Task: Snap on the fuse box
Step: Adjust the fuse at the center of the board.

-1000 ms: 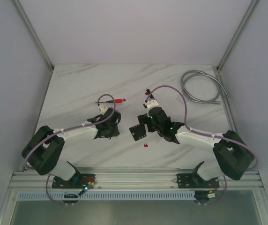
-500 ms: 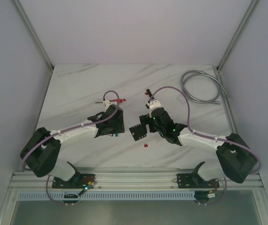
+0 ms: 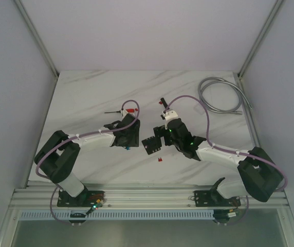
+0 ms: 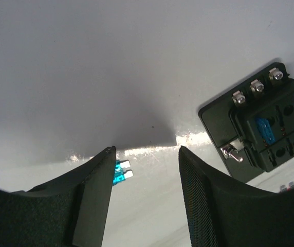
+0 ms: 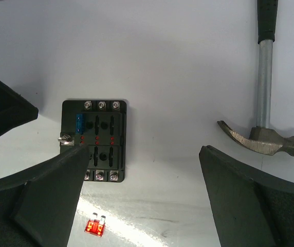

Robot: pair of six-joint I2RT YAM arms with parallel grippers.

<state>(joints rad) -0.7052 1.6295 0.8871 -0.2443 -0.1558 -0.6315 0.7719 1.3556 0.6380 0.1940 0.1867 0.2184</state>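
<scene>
Beside the fuse box (image 4: 260, 131), the left claw (image 4: 146, 154) has edged closer.

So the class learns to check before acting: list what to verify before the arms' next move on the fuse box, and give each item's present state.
1. Left end effector open and empty: ok.
2. Right end effector open and empty: ok.
3. Fuse box flat on the table, slots up, in neither grip: ok.
4. Loose fuses seated: not ok; blue fuse and red fuse lie on the table.
5. Cover ready to snap on: cannot tell.
6. Hammer apart from the fuse box: ok.
</scene>
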